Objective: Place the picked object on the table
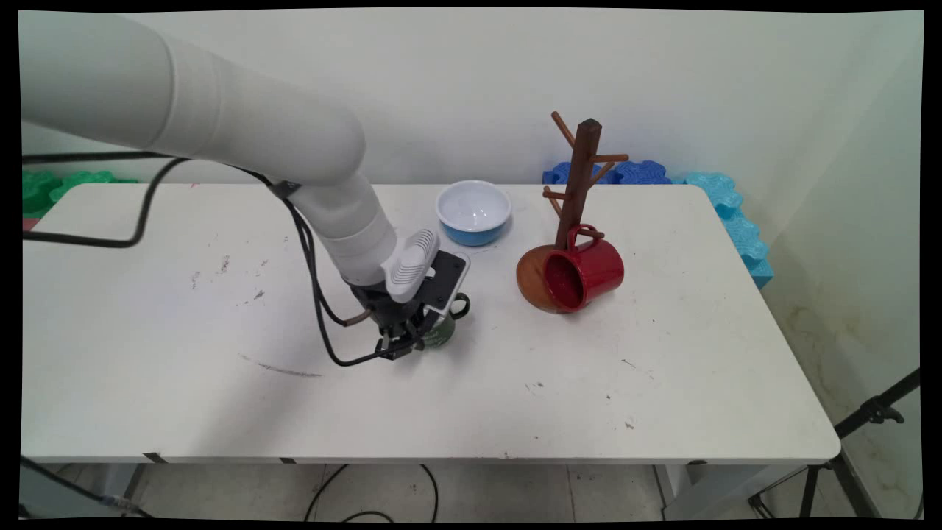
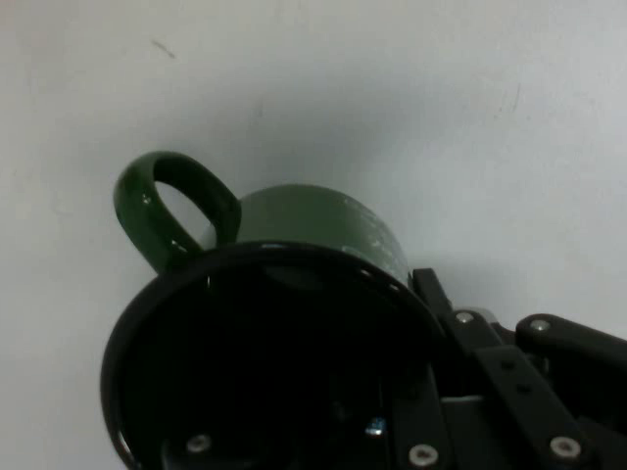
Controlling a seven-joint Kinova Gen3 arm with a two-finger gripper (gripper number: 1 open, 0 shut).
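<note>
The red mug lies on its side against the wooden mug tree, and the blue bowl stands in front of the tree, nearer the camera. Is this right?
Not quite. The main view shows the blue bowl behind and left of the mug tree, nearer the wall. The red mug hangs by its handle on a low peg of the tree.

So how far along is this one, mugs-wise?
Done: the red mug hangs by its handle on a low peg of the wooden mug tree. In hand: the gripper is down at the green mug, which it holds by the rim. Left: the upper pegs are bare.

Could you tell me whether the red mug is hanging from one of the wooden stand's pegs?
Yes, the red mug hangs by its handle on a low peg of the mug stand.
</note>
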